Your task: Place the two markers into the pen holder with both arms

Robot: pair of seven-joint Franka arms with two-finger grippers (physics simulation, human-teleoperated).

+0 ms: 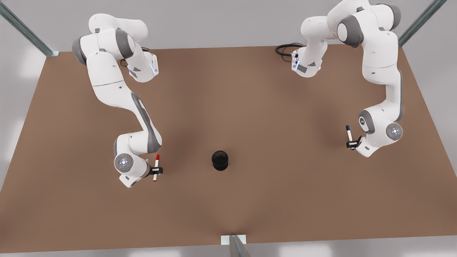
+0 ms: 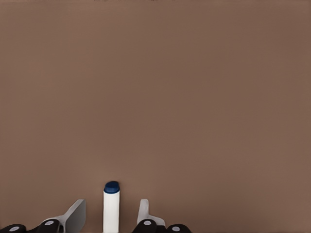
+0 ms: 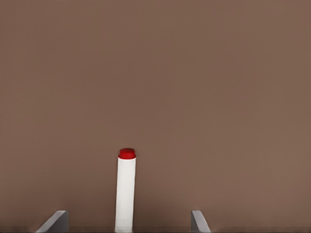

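Observation:
The black mesh pen holder (image 1: 220, 160) stands upright mid-table. The red-capped marker (image 1: 156, 162) lies toward the front view's left. My right gripper (image 1: 156, 170) straddles its barrel, open, with both white fingers well clear of the red marker (image 3: 126, 194) in the right wrist view. The blue-capped marker (image 1: 349, 135) lies at the front view's right. My left gripper (image 1: 352, 144) sits over its lower barrel. In the left wrist view the blue marker (image 2: 111, 208) stands between the fingers (image 2: 74, 216), which are closer in but apart from it.
The brown table (image 1: 228, 107) spans the scene, with bare surface between each marker and the holder. A black cable loop (image 1: 285, 48) lies at the back edge. Metal struts (image 1: 25, 30) rise at the back corners and a bracket (image 1: 234, 242) sits at the front edge.

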